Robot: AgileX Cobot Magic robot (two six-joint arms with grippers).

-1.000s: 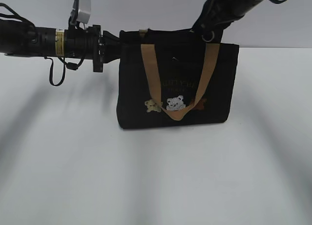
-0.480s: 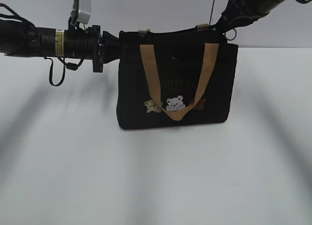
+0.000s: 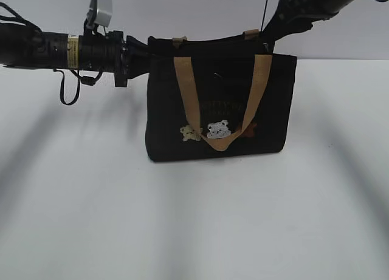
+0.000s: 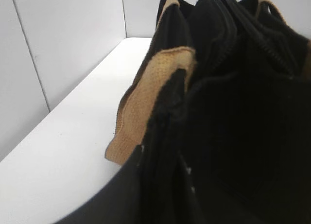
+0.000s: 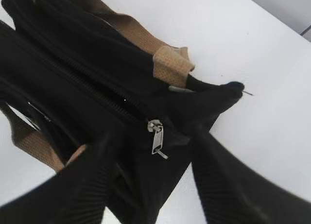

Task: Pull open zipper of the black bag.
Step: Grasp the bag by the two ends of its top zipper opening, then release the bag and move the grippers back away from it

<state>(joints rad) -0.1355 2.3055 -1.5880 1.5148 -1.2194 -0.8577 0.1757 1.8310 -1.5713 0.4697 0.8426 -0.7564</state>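
The black bag (image 3: 219,110) stands upright on the white table with its tan handles (image 3: 185,92) hanging down the front. My left gripper (image 3: 141,52) reaches in level from the left to the bag's top left corner. In the left wrist view the bag's rim (image 4: 170,102) runs between the dark fingers of the gripper (image 4: 165,180), black on black, so a grip cannot be made out. My right gripper (image 3: 271,42) hovers over the top right corner, open. The zipper (image 5: 97,88) runs to its silver pull (image 5: 156,136), which lies free between the spread fingers (image 5: 87,185).
The white table (image 3: 91,201) spreads out in front of the bag and to both sides. A pale wall (image 3: 200,13) stands close behind it. The left arm's cable (image 3: 64,92) loops down over the table at the left.
My right gripper pulled to the right along the bag's top, then opened and let the pull go. The left arm has hardly moved.
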